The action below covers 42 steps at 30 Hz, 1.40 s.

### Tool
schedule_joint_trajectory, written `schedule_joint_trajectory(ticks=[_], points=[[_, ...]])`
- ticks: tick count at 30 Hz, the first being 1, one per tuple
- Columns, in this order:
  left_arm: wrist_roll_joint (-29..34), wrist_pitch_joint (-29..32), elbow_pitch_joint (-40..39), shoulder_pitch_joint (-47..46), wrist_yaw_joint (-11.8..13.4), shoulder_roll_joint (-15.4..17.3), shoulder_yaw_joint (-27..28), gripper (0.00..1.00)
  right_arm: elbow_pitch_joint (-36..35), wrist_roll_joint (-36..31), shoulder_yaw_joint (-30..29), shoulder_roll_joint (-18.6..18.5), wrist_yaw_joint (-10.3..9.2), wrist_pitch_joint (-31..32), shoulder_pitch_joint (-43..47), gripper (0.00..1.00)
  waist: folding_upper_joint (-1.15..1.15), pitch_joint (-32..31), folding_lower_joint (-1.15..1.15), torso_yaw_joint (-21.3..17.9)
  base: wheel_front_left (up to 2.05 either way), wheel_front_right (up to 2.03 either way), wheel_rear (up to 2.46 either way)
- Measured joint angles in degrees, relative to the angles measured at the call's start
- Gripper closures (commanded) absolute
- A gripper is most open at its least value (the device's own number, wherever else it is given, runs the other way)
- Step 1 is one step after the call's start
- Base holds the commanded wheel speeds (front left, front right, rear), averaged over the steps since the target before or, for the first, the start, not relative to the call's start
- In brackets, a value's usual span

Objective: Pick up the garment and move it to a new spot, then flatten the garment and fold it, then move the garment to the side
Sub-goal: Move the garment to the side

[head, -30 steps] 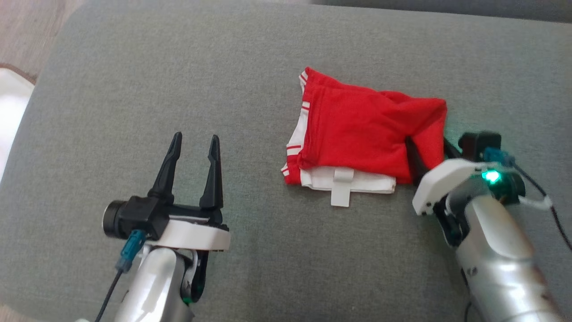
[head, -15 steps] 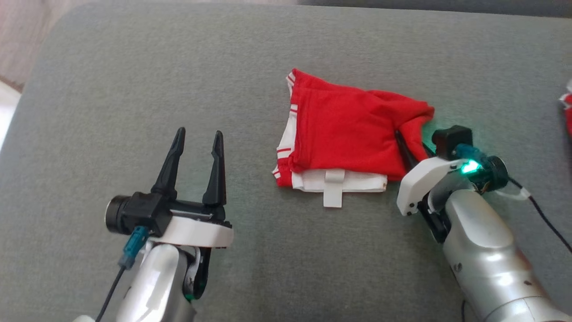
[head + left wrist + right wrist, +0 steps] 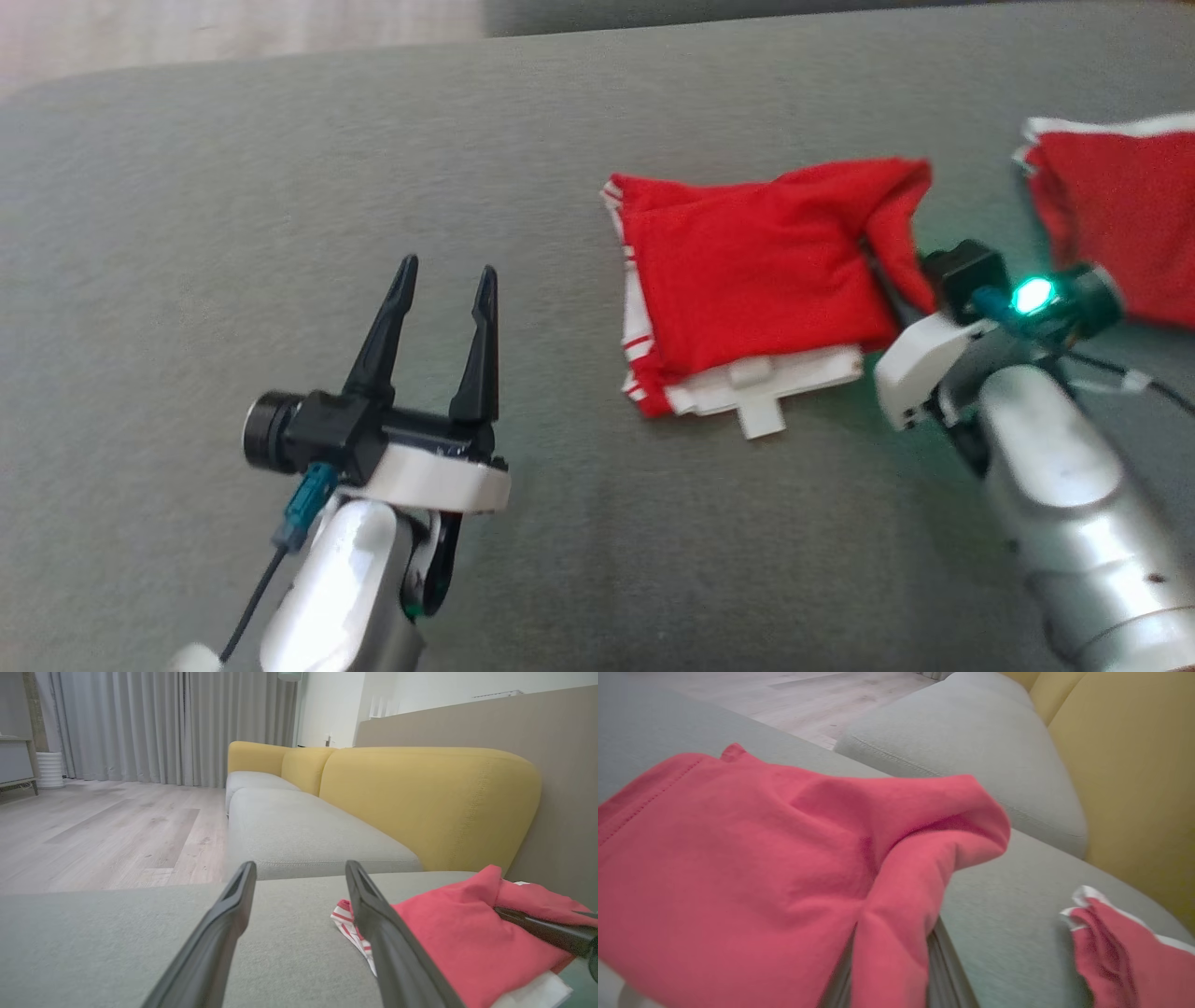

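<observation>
The folded red-and-white garment [image 3: 756,280], soft, light and apt to sag open, lies right of the grey sofa cushion's [image 3: 280,187] middle, its right fold, a sensible hold, clenched in the right claw [image 3: 898,285]; the left claw [image 3: 448,268] hangs released.

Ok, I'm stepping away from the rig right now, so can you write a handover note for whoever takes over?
Left gripper: open, empty, over the grey cushion, left of the folded red garment.
Right gripper: shut on that garment's right edge, which is bunched up there.
A second red garment lies further right on the cushion.
Done: garment looks folded.
Left: move it to the side, release.
</observation>
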<state>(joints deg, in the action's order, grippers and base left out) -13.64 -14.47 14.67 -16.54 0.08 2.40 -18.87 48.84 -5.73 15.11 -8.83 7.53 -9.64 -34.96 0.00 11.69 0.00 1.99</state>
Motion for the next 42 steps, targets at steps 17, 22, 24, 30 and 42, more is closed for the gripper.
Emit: schedule_joint_trajectory(ticks=[17, 22, 24, 30, 42], points=[[0.69, -0.24, -1.08, -8.34, -0.1, -0.07, -1.51, 0.0, -11.05, 7.26, 3.82, -22.25, 0.0, 7.46, -6.95, 1.0, 0.0, 8.16, 0.01, -8.97, 0.0, 0.0, 0.0], [0.9, -0.24, -1.54, -9.29, -0.19, -0.05, -1.52, 0.0, -9.73, 6.94, 1.41, -26.3, 0.0, 10.09, -8.05, 1.0, 0.0, 10.21, 0.01, -9.0, 0.0, 0.0, 0.0], [1.1, -0.24, -1.97, -9.5, -0.49, -0.07, -1.64, 0.0, -9.33, 6.37, 0.18, -27.31, 0.0, 10.71, -8.05, 1.0, 0.0, 10.87, 0.01, -8.93, 0.0, 0.0, 0.0], [1.1, -0.24, -2.68, -10.43, -0.6, -0.07, -2.19, 0.0, -9.25, 4.24, -4.24, -28.59, 0.0, 11.95, -7.99, 1.0, 0.0, 12.43, 0.01, -8.71, 0.0, 0.0, 0.0], [1.09, -0.24, -1.81, -10.46, -0.66, -0.07, -2.18, 0.0, -10.58, 1.21, -10.13, -26.39, 0.0, 13.16, -6.58, 0.0, 0.0, 11.26, 0.0, -7.78, 0.0, 0.0, 0.0]])
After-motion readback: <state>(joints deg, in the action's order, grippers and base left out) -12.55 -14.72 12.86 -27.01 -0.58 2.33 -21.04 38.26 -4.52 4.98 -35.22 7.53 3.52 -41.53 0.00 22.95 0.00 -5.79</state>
